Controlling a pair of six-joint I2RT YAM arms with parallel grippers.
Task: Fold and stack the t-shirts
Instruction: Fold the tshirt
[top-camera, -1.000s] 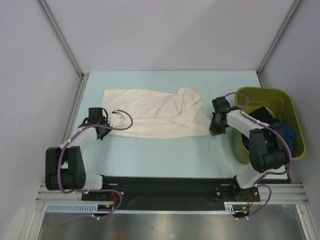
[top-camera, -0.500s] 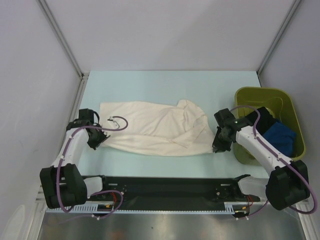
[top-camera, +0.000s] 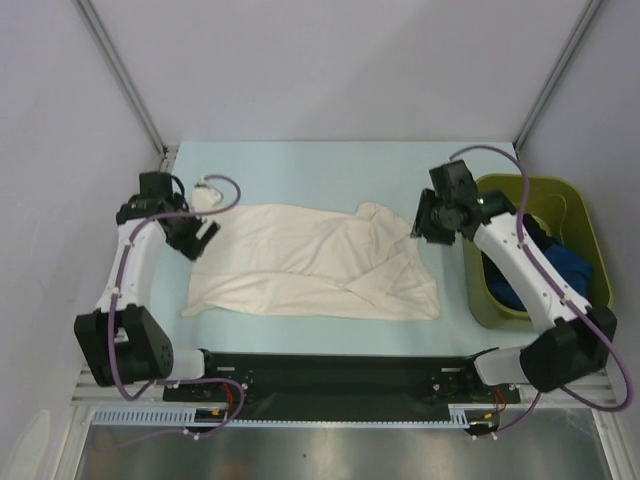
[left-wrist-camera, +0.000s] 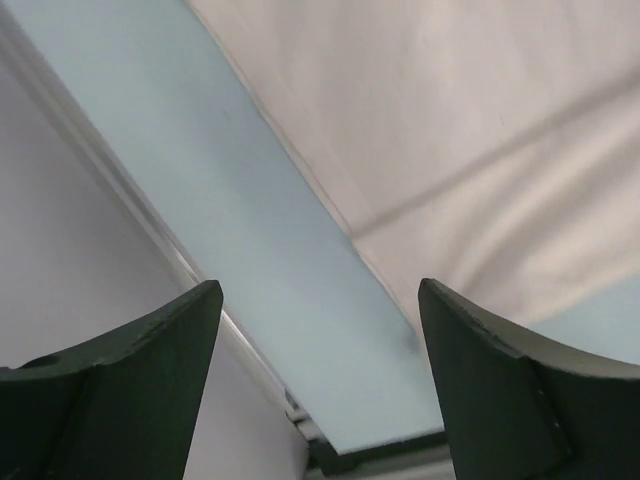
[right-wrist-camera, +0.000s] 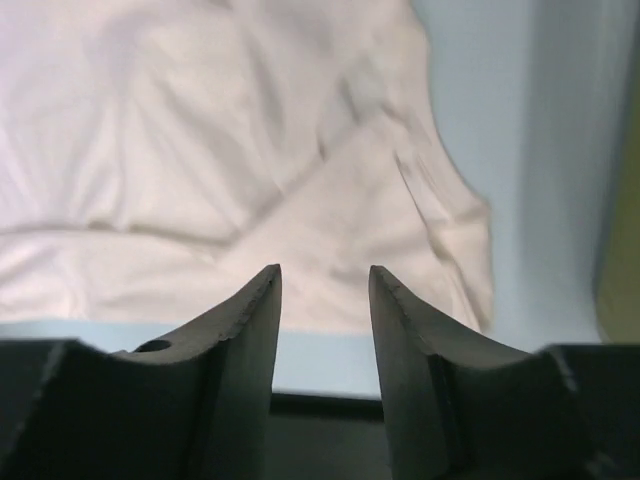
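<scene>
1. Half a second earlier both grippers sat low at the near corners of the shirt, dragging it toward the arms; now both had let go and drawn back toward the far side
2. The left gripper hung at the shirt's far-left corner; in its wrist view the fingers were spread wide, with only bare table and the cloth's edge below and nothing between them
3. The right gripper hung by the shirt's far-right edge, just beside the bin; its fingers stood a narrow gap apart and empty, the cloth lying loose beneath
4. The shirt lay spread on the table between the arms, nearer the bases than a second ago, its near hem pulled fairly straight; a raised crease and some bunching remained right of centre
5. Judged from this, the pull-flat step looked finished and no fold had been made yet; since neither gripper held cloth, any next move would need a fresh grasp, and the bunched right side might want smoothing first
6. The blue shirt sat in the bin with dark cloth beside it, so no stack had been started
</scene>
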